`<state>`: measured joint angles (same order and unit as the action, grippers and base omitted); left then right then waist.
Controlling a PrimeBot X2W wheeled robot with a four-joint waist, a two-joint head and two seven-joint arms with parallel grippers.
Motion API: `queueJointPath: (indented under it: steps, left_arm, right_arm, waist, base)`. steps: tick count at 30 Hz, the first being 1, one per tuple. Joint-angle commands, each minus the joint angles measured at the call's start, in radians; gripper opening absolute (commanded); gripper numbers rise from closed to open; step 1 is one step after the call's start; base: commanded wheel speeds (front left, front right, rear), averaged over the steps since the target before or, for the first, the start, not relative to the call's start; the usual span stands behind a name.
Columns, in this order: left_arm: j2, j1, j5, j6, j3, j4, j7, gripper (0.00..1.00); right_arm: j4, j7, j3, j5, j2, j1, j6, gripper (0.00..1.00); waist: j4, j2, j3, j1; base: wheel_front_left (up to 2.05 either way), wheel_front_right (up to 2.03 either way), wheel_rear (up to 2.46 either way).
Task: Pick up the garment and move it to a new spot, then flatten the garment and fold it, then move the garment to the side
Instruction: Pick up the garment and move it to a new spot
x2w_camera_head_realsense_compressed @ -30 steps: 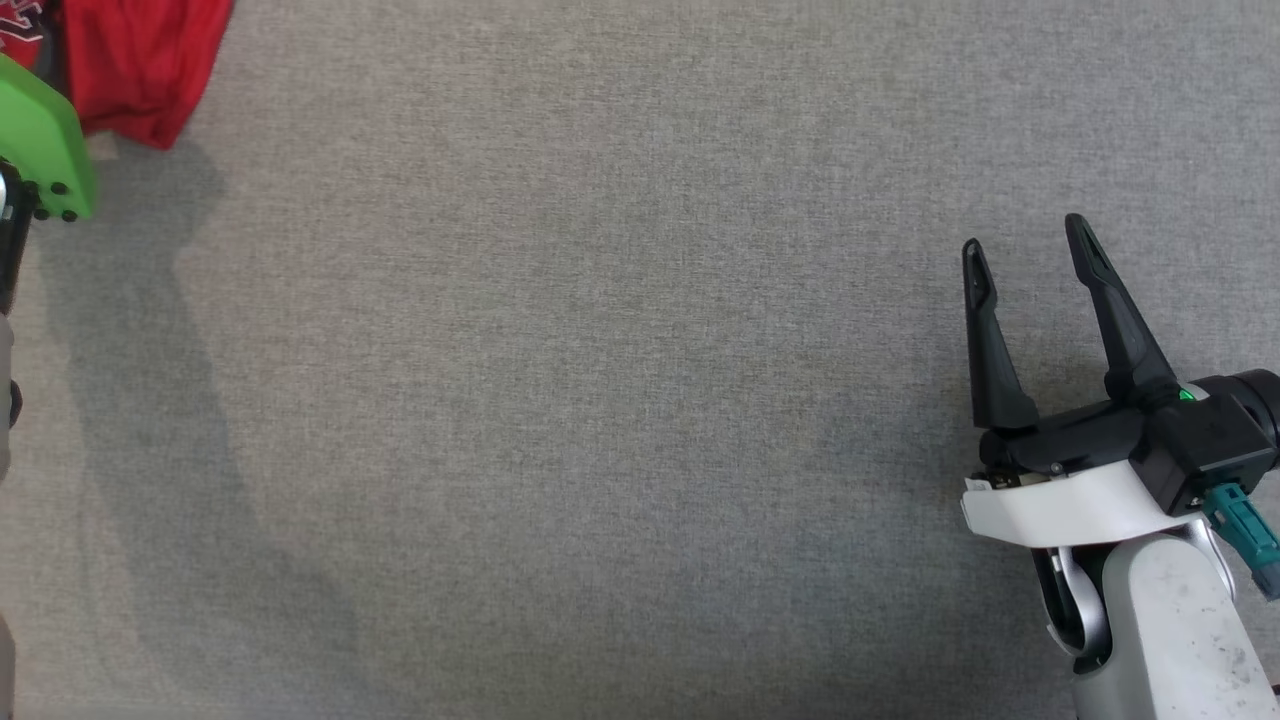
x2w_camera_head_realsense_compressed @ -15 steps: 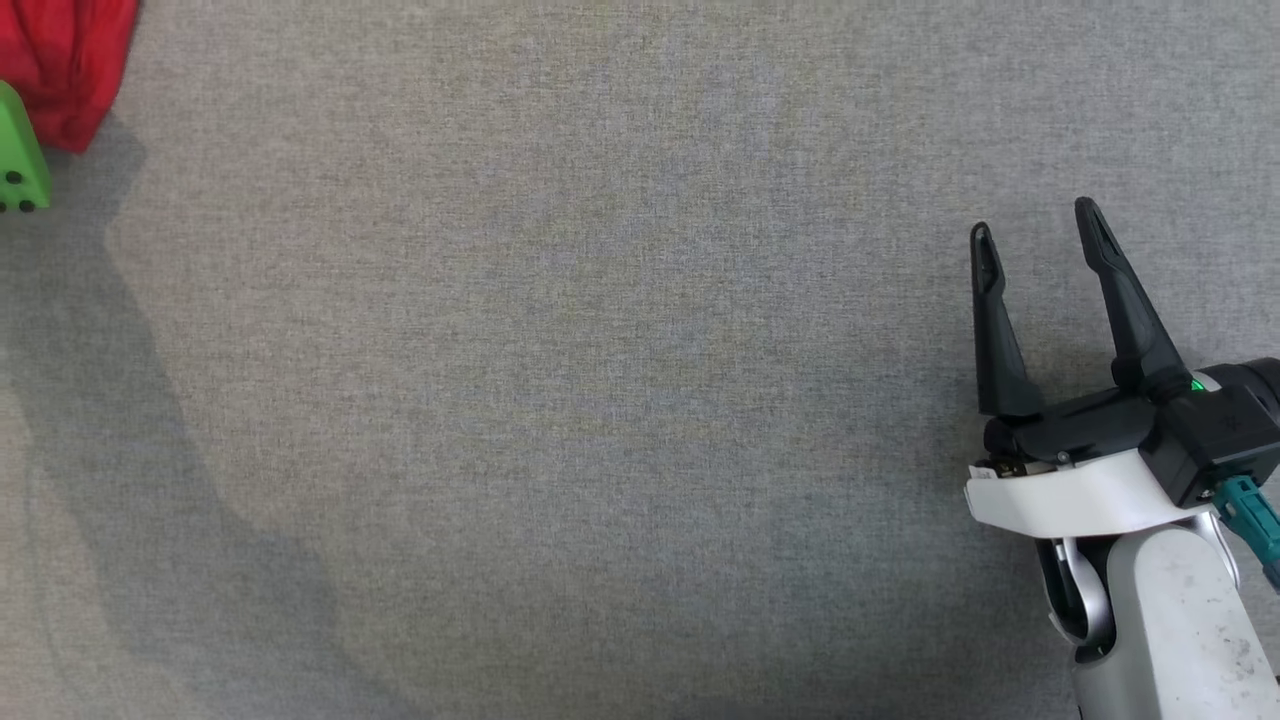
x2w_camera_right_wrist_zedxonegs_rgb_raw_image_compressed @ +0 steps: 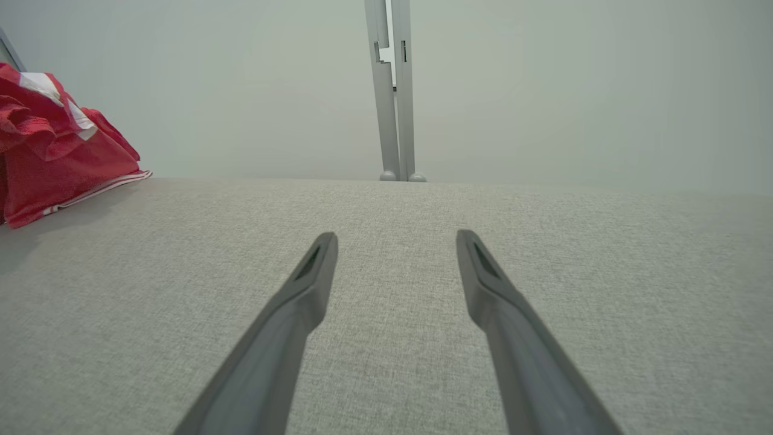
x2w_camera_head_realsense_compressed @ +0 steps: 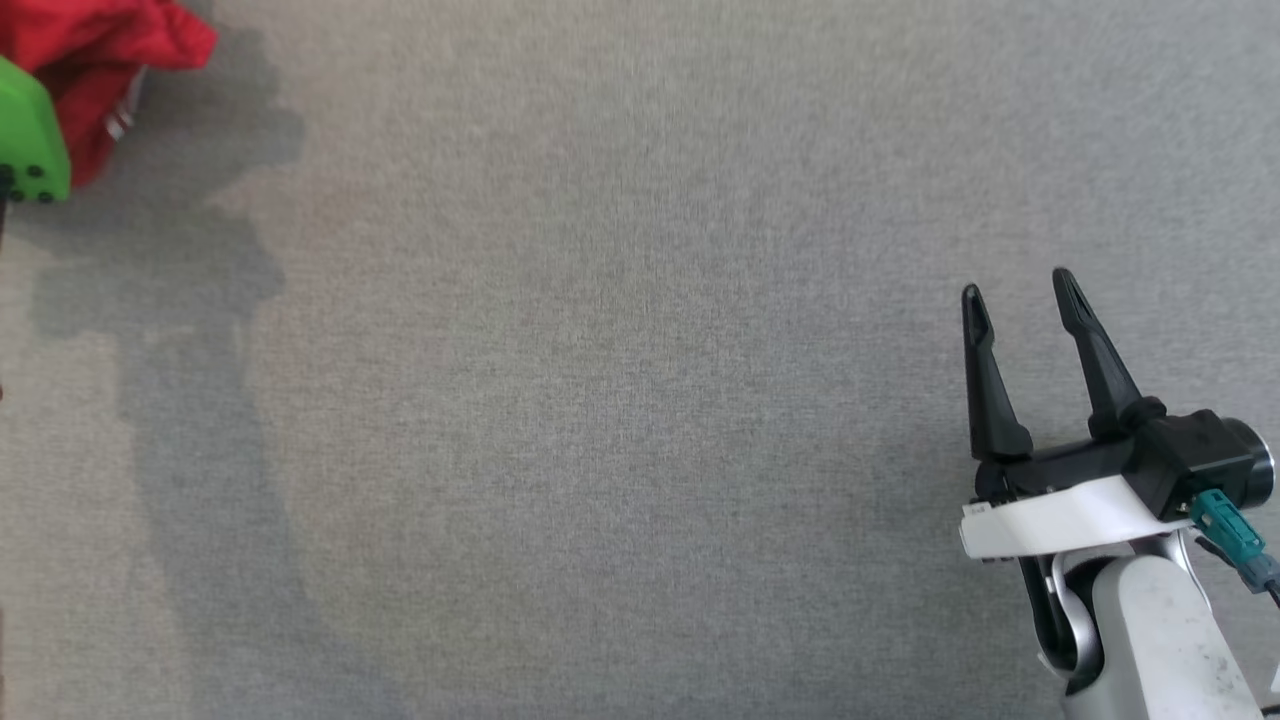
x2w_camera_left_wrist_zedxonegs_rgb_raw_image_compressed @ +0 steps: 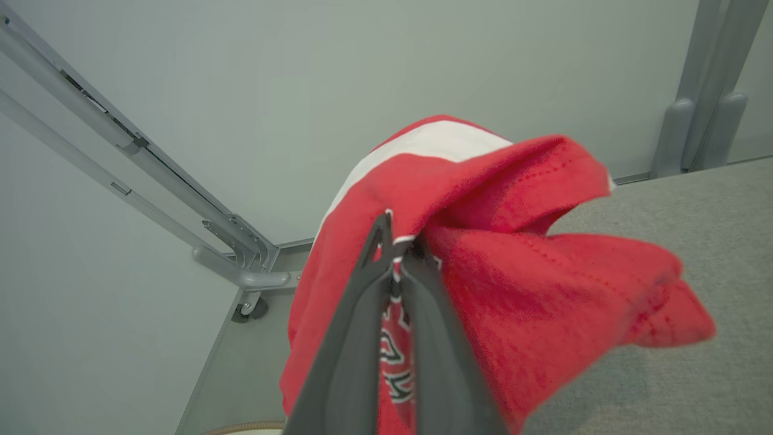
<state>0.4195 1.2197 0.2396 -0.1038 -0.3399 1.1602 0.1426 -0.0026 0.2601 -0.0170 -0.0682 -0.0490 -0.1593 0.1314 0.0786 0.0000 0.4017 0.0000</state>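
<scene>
Well, one red shirt [x2w_camera_left_wrist_zedxonegs_rgb_raw_image_compressed: 513,290] with white stripes was bunched up at the far left corner of the grey table [x2w_camera_head_realsense_compressed: 600,400], and part of it lay on the table top. Two grippers were there, and each one had two long dark fingers. The left gripper [x2w_camera_left_wrist_zedxonegs_rgb_raw_image_compressed: 398,232] had its two fingers pressed tight together, pinching a fold of the shirt, and red cloth puffed out on both sides of them. The right gripper [x2w_camera_head_realsense_compressed: 1017,288] was over the bare table at the near right, well apart from the shirt. Its two fingers stood wide apart and were empty.
</scene>
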Motion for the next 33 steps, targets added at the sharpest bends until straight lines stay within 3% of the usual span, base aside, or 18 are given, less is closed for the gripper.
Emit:
queueJointPath:
  steps: [1, 9, 13, 17, 22, 27, 33]
  left_arm:
    - [-0.014, 0.011, 0.002, -0.007, -0.009, -0.012, 0.004, 0.0]
    - [-0.164, -0.07, 0.044, -0.025, -0.088, -0.109, 0.01, 0.0]
    - [-0.278, -0.169, 0.127, -0.026, -0.15, -0.204, -0.006, 0.0]
    - [-0.341, -0.301, 0.222, -0.025, -0.192, -0.288, 0.003, 0.0]
    - [-0.368, -0.472, 0.32, -0.014, -0.274, -0.363, 0.012, 0.0]
    - [-0.367, -0.632, 0.473, 0.069, -0.485, -0.5, -0.006, 0.0]
    - [-0.366, -0.713, 0.592, 0.153, -0.675, -0.556, 0.001, 0.0]
  right_arm:
    - [0.01, 0.005, 0.009, -0.012, -0.003, 0.026, -0.001, 1.0]
    - [0.04, 0.006, 0.07, -0.052, -0.002, 0.107, -0.001, 1.0]
    - [0.043, 0.006, 0.103, -0.058, -0.003, 0.144, -0.001, 1.0]
    - [0.046, 0.006, 0.127, -0.06, -0.002, 0.162, -0.001, 1.0]
    - [0.044, 0.006, 0.135, -0.056, -0.002, 0.156, -0.001, 1.0]
    - [0.049, 0.006, 0.125, -0.068, -0.002, 0.134, -0.001, 1.0]
    - [0.058, 0.006, 0.117, -0.079, -0.002, 0.127, -0.001, 1.0]
  waist:
    - [-0.014, 0.0, -0.179, 0.0]
    - [-0.04, 0.0, -0.348, 0.0]
    - [-0.062, 0.0, -0.383, 0.0]
    - [-0.094, 0.0, -0.393, 0.0]
    - [-0.148, 0.0, -0.376, 0.0]
    - [-0.197, 0.0, -0.343, 0.0]
    - [-0.212, 0.0, -0.322, 0.0]
  base:
    - [0.0, 0.0, 0.0]
    - [0.0, 0.0, 0.0]
    - [0.0, 0.0, 0.0]
    - [0.0, 0.0, 0.0]
    - [0.0, 0.0, 0.0]
    - [0.0, 0.0, 0.0]
    - [0.0, 0.0, 0.0]
